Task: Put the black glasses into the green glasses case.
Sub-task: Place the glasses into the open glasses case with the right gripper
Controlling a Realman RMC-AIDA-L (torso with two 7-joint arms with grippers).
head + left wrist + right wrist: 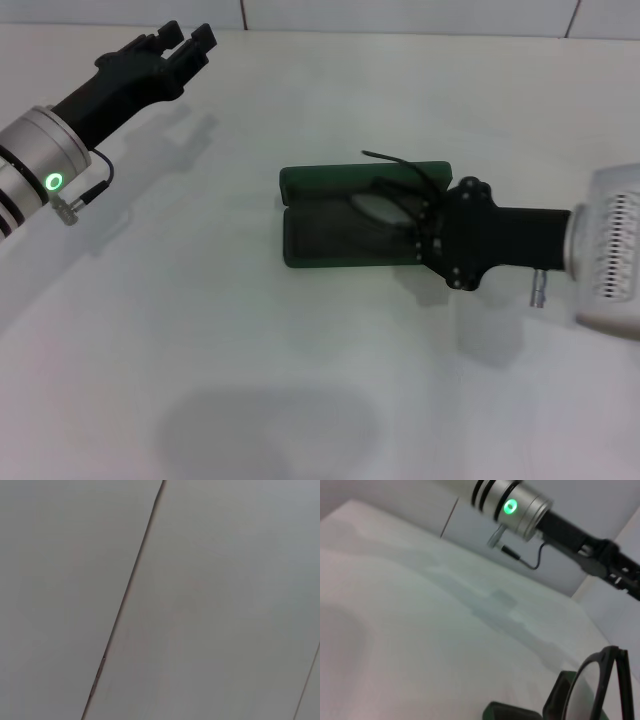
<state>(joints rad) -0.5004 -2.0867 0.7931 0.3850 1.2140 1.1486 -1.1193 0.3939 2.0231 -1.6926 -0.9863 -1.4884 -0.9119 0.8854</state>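
The green glasses case [320,238] lies open at the table's middle, its lid [330,179] folded back on the far side. My right gripper [424,226] reaches in from the right over the case's right end. It is shut on the black glasses [385,203], which hang tilted over the open tray with one temple arm sticking up past the lid. In the right wrist view a lens and frame of the glasses [592,690] show close up above the case's edge [512,713]. My left gripper [186,42] is open and empty, raised at the far left.
The white table [300,380] spreads around the case. The wall's base runs along the table's far edge. The left arm [520,507] shows in the right wrist view, held above the table. The left wrist view shows only plain grey panels.
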